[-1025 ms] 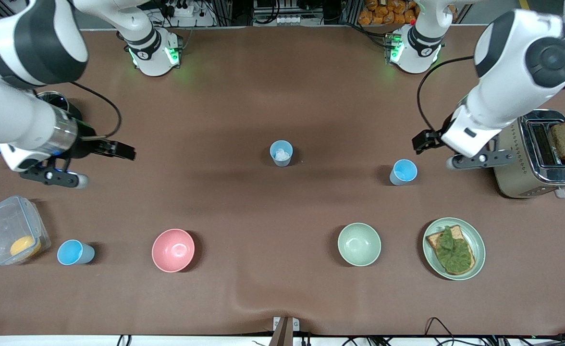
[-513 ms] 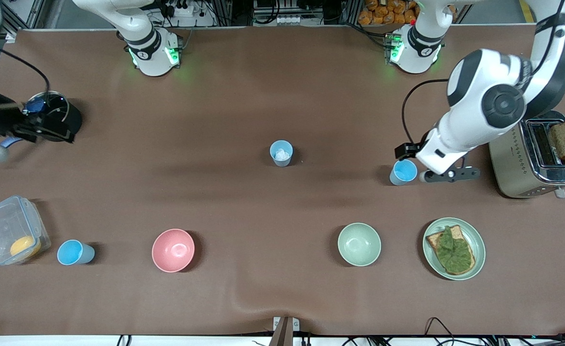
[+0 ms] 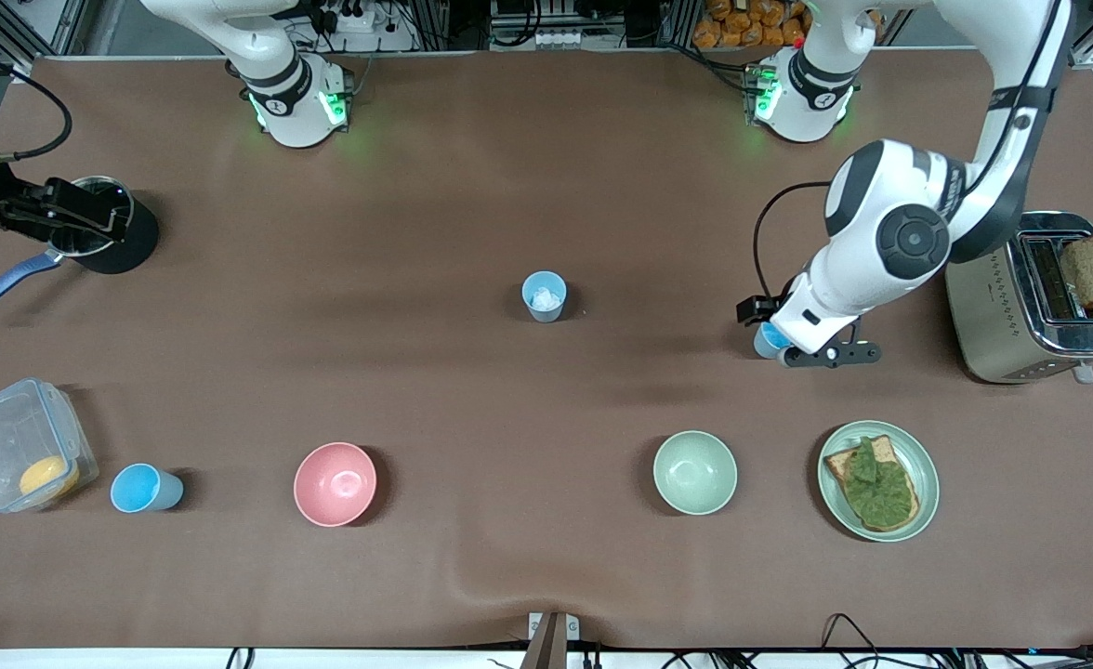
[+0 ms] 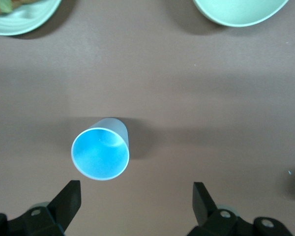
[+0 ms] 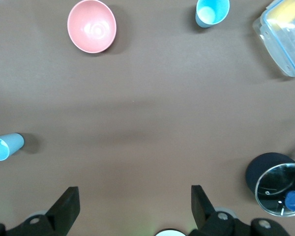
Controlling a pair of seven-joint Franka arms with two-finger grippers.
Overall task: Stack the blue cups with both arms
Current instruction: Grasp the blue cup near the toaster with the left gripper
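Note:
Three blue cups stand apart on the brown table. The paler one with white bits (image 3: 544,295) (image 5: 5,146) is in the middle. A brighter one (image 3: 145,489) (image 5: 211,12) stands beside the clear container. Another bright one (image 3: 766,344) (image 4: 100,153) is partly hidden under the left arm's hand. My left gripper (image 3: 757,316) (image 4: 135,196) hangs open just over that cup, which sits off toward one finger (image 4: 69,199), untouched. My right gripper (image 3: 100,221) (image 5: 133,201) is open and holds nothing, high up and to one side of the black pot at the right arm's end of the table.
A toaster with bread (image 3: 1034,297) stands beside the left arm. Nearer the camera are a plate of toast and greens (image 3: 923,465), a pale green bowl (image 3: 695,472) and a pink bowl (image 3: 335,483). A clear container (image 3: 21,446) and a lidded black pot (image 3: 133,243) are at the right arm's end.
The left arm has swung in and come down over the bright cup near the toaster. The right arm has pulled back to its end of the table, high up to one side of the pot.

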